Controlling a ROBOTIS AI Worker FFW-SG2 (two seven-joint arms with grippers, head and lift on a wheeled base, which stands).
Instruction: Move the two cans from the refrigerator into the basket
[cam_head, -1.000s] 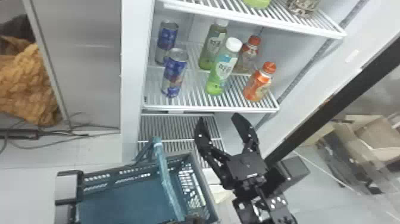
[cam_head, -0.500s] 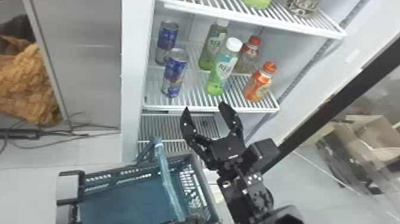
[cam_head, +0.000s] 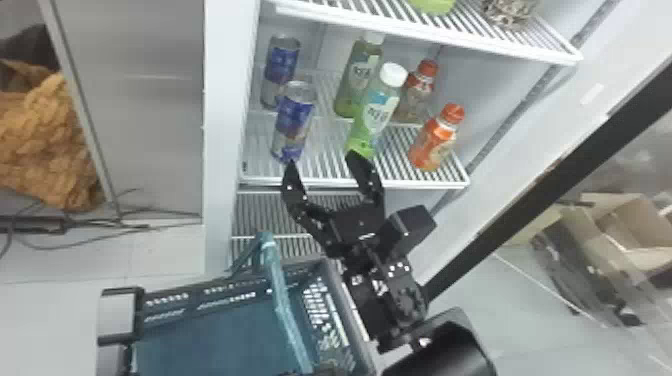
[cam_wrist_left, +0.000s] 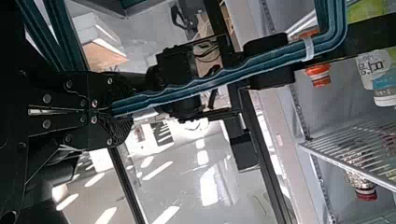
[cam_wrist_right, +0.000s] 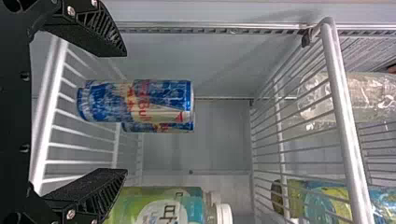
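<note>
The refrigerator (cam_head: 220, 125) takes up most of the space ahead, and both cans of the task stand upright on its middle shelf (cam_head: 350, 184). Below and outside is the basket (cam_head: 210, 340); its handle (cam_wrist_left: 205, 86) is pinched in the left gripper (cam_wrist_left: 109, 112). If that pinch slips or twists, the basket could tip or swing, and the handle, running above its opening, may catch a can on the way in.

The right gripper (cam_head: 322, 157) is at the shelf's front edge, fingers spread wide with nothing between them. It looks lined up with the front can, though one fingertip overlaps the front can's base in the head view, the other the foot of the nearer green bottle (cam_head: 375, 112). Going straight in would likely bring the can between the fingers but shove that bottle into the rear green one (cam_head: 359, 75); too low an entry may strike the shelf edge.

The front can (cam_head: 294, 122) stands close before the rear can (cam_head: 281, 70), so a nudge forward could topple both. Keeping the fingers centred on the front can seems wise.
</note>
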